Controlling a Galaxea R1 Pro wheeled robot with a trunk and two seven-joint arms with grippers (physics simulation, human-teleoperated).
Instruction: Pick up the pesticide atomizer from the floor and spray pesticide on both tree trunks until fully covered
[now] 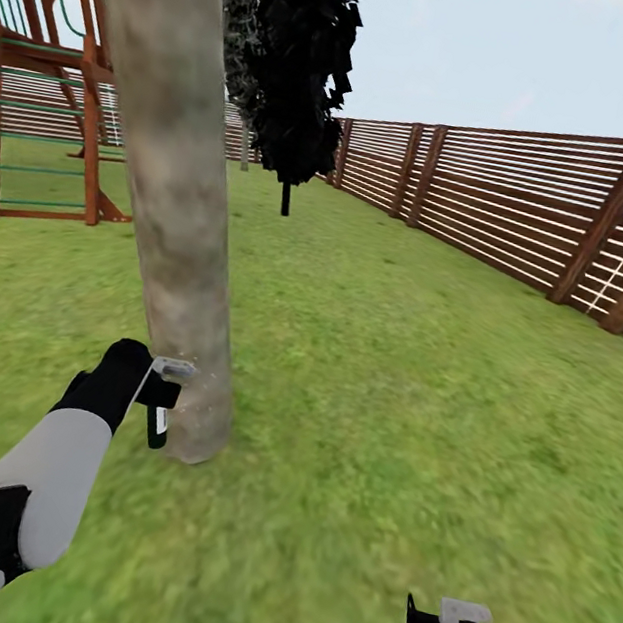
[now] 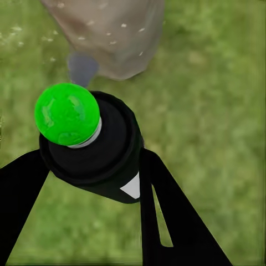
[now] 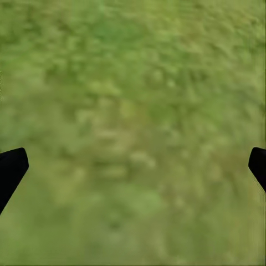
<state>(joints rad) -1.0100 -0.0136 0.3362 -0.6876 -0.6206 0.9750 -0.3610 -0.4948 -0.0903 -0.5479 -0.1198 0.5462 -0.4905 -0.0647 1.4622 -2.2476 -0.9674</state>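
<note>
- The right pincer hangs low at the near right over the grass floor. Its black arm comes up from the bottom edge, and a pale block sits at its tip. In the right wrist view its two dark fingertips stand at opposite edges of the frame, spread wide with only blurred grass between them.
- The left arm reaches forward from the near left. Its grey forearm slants up and to the right, and the black wrist bends toward the trunk.
- The left pincer is pinching the pesticide atomizer. In the head view the dark bottle with its white patch hangs below the fingers. In the left wrist view the black fingers press against both sides of the black bottle, which has a bright green round cap.
- The atomizer is held just beside the rounded base of the tree trunk, on the trunk's left side. The trunk leans slightly and rises out of the top of the view.
- Tiny white specks of pesticide dot the grey-brown bark near the base.
- Farther off at the left stands a wooden playhouse.
- Farther back, a dark-leaved tree stands near the middle.
- A brown slatted fence runs along the far right.
</note>
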